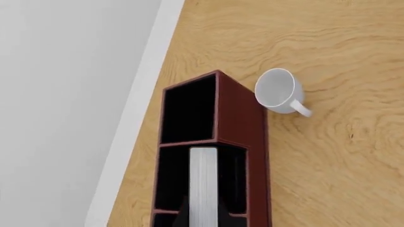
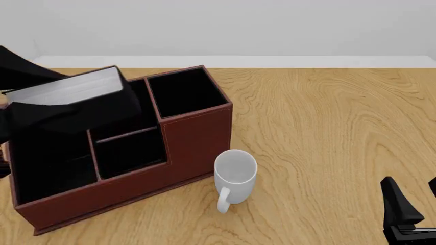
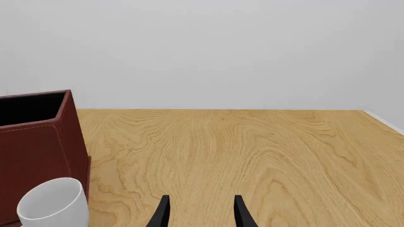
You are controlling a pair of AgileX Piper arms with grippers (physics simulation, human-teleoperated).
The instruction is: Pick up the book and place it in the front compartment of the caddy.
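A pale wood-grain tabletop (image 2: 327, 127) meets a plain white wall. My left claw (image 2: 41, 115) grips the book (image 2: 68, 92) above the caddy (image 2: 194, 138), white page edges up, long axis along the caddy's length. A mug (image 2: 235, 173) stands just beside the caddy. My right claw (image 3: 200, 215) hangs open over bare wood.

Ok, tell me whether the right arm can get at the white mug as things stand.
Probably yes. The right end effector is open and holds nothing, and only bare table lies between it and the mug, which stands beside the caddy.
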